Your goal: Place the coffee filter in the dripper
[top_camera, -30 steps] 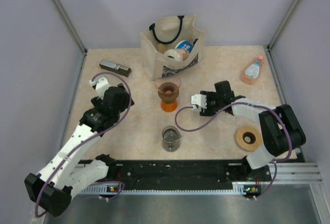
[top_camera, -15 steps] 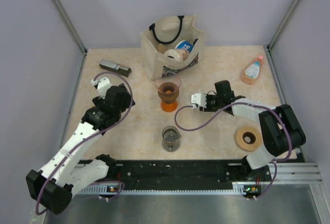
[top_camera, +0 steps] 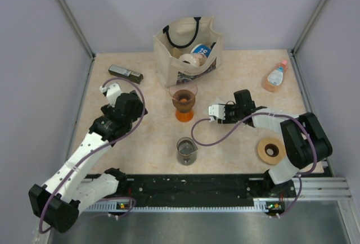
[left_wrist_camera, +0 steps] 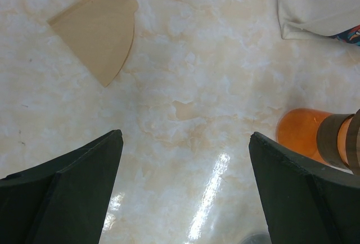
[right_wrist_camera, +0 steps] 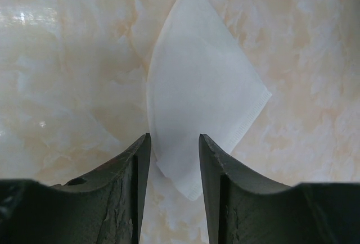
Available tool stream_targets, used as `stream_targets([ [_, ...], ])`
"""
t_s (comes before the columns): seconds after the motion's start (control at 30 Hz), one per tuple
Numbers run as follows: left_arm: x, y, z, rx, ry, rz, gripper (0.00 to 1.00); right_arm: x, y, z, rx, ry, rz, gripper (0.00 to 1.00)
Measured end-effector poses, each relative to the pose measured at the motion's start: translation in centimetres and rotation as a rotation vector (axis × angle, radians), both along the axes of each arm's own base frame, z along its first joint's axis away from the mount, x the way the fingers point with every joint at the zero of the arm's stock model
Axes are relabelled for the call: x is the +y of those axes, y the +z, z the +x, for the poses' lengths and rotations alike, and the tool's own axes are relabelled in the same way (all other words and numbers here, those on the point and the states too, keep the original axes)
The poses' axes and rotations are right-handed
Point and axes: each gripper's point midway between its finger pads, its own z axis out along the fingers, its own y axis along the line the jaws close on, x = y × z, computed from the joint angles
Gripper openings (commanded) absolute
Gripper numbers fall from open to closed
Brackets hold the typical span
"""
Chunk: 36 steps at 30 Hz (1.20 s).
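r pincer [right_wrist_camera: 173, 141] narrowly astride flat coffee filter [right_wrist_camera: 197, 81] on tbl [right_wrist_camera: 73, 58].

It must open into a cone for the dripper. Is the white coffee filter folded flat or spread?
Folded flat: the coffee filter lies fan-shaped between the jaws of the right gripper.
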Motion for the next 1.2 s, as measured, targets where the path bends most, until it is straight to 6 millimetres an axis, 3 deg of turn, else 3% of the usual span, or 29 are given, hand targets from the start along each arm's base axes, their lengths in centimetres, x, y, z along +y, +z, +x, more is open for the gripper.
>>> stream_targets([
  [0.17,-0.1,-0.2,0.1,0.008,0.0,0.004,0.99,0.2,0.1,0.6,-0.034,-0.002,0.008,0.4],
  [0.33,-0.1,-0.3,0.2,0.013,0.0,0.007,0.99,0.3,0.0,1.0,-0.046,-0.007,0.013,0.24],
  [0.57,-0.1,-0.3,0.2,0.012,-0.002,0.008,0.99,0.4,-0.3,0.8,-0.04,0.004,0.01,0.11],
  [0.63,-0.1,-0.3,0.2,0.012,-0.002,0.008,0.99,0.5,-0.3,0.8,-0.037,0.003,0.015,0.01],
  [1.0,-0.1,-0.2,0.2,0.011,-0.001,0.008,0.99,1.0,0.4,0.9,-0.016,-0.048,0.074,0.0],
  [1.07,-0.1,-0.1,0.2,0.009,-0.002,0.007,0.99,1.0,1.2,1.1,-0.018,-0.074,0.092,0.0],
  [1.2,-0.1,0.4,0.2,-0.006,-0.002,-0.001,0.99,1.0,4.8,2.7,-0.08,-0.158,0.154,0.0],
])
